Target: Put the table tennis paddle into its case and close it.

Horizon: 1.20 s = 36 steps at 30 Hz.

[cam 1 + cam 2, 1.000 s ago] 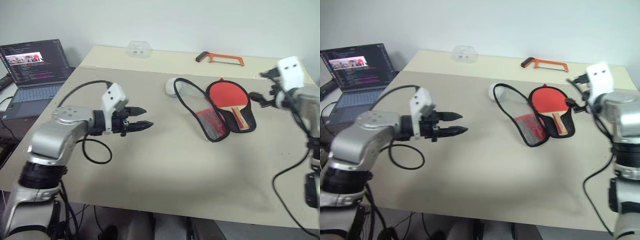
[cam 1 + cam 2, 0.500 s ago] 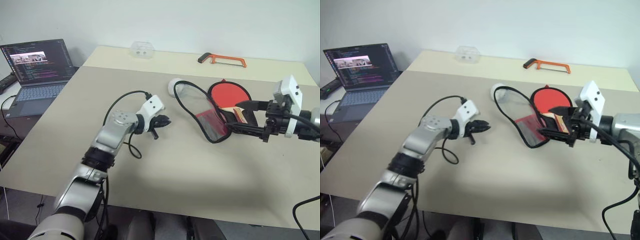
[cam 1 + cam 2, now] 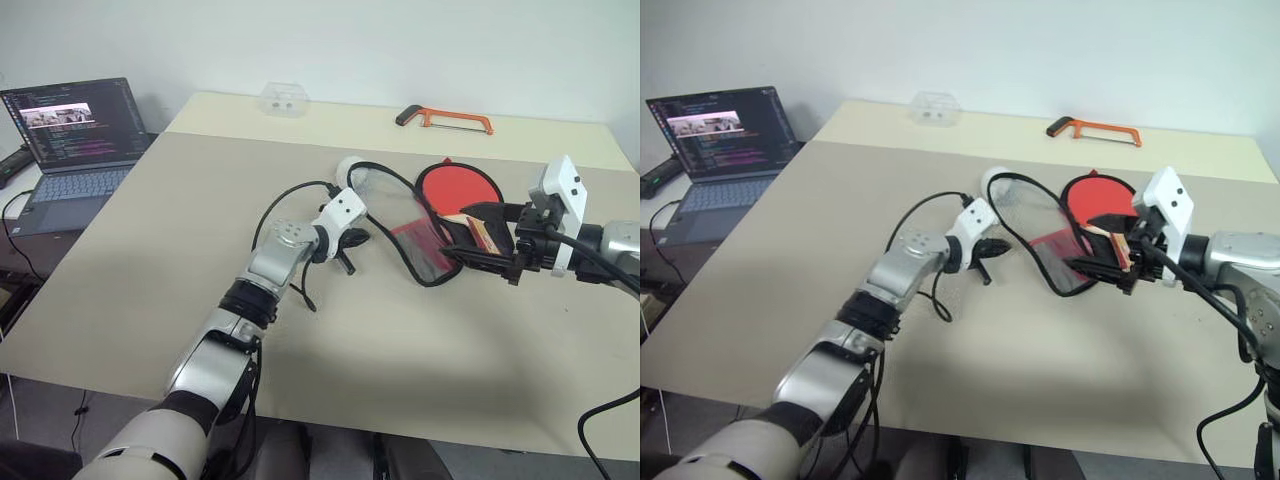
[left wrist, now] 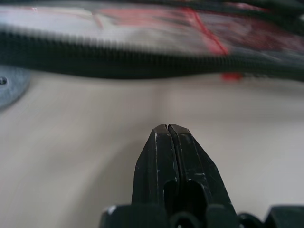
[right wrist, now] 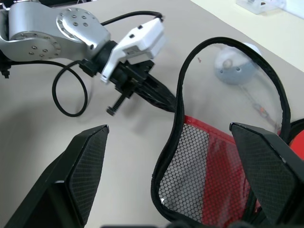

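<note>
Case lies unzipped at table centre-right, paddle resting inside right half. Left gripper closed, empty, near case's left rim. Right gripper spread wide over paddle handle. Flap soft, floppy; best pinched at zip rim.

The table is pale beige, with a lighter cream strip along its far edge at the top of the frame. Right of centre lies the table tennis paddle, its round face bright red, its handle pale wood with a darker stripe. The case beneath it is black along the zip edge, and its open flap shows red fabric under black mesh. A hacksaw at the upper right has an orange frame and a black grip. A laptop at the upper left is grey with a dark screen showing coloured lines. Both arms are silver with white blocks and black fingers.
</note>
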{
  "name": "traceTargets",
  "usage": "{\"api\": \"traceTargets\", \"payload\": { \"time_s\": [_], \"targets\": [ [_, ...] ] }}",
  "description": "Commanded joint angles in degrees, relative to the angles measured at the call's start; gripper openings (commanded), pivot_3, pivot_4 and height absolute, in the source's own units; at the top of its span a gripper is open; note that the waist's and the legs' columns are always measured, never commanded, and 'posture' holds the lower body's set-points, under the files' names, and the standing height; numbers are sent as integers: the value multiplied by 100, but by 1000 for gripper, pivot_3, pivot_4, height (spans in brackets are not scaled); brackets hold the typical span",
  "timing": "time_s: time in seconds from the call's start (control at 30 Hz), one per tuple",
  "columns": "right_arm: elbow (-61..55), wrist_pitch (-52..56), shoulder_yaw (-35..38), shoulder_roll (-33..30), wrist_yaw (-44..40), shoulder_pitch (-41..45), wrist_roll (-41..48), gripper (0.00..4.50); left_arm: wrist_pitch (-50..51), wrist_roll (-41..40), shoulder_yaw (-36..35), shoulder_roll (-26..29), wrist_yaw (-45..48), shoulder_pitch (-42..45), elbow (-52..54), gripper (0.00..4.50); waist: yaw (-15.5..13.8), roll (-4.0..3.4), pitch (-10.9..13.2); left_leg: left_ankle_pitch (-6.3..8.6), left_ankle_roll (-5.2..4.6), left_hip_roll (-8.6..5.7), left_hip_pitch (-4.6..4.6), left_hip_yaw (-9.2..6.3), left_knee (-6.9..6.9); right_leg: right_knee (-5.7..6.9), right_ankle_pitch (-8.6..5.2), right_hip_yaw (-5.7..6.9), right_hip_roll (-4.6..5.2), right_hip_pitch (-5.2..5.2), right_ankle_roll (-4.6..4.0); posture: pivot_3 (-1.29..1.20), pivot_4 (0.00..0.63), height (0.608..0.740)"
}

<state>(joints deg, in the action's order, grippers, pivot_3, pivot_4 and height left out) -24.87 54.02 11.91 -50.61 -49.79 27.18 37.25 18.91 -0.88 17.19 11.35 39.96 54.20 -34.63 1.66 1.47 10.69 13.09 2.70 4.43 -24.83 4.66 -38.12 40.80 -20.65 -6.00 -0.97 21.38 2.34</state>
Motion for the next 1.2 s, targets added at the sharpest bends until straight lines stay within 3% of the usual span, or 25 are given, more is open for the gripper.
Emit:
{"api": "traceTargets", "payload": {
  "time_s": [0.03,0.33,0.53,0.83,0.97,1.1,1.2],
  "targets": [
    [-91,-199,108,20,215,77,-34,4500,-721,26,-307,-367,-454,463,-332,27,-2,0,0,0,0,0,0,0,0,-1,0,0,1,0,0,0,150,740],
    [358,-537,425,348,1134,638,-176,4500,-2170,-443,-1155,-1729,-983,1658,-2112,27,-7,1,0,0,0,-10,-2,4,2,-4,-1,2,2,-1,1,0,150,740],
    [660,-634,735,691,1803,1280,-155,4500,-2451,155,-963,-2561,-1741,1894,-3654,27,57,-4,-2,0,-1,-22,2,3,17,-1,-3,-9,0,4,5,0,150,740],
    [589,-466,1007,730,2214,1514,118,4500,-2783,555,-862,-2970,-1809,1907,-4063,27,-6,-5,-3,-2,1,-28,-2,6,19,0,-6,-3,11,7,10,0,150,740],
    [528,-449,970,782,2296,1445,216,4500,-3070,415,-1060,-2853,-1570,2133,-3951,27,-5,-6,-3,-3,1,-28,-1,8,19,1,-6,-3,11,8,9,0,150,740],
    [500,-249,877,682,2173,1261,380,4500,-3186,149,-1320,-2269,-757,2176,-3583,27,-4,-6,-3,-3,2,-29,-1,10,19,1,-6,-2,10,7,10,0,150,740],
    [1078,93,579,472,2386,1087,-65,4500,-2364,-493,-1452,-1392,1108,1684,-2219,27,7,-7,-3,-4,4,-29,-2,14,19,2,-6,-2,11,8,10,0,150,740]
  ]
}}
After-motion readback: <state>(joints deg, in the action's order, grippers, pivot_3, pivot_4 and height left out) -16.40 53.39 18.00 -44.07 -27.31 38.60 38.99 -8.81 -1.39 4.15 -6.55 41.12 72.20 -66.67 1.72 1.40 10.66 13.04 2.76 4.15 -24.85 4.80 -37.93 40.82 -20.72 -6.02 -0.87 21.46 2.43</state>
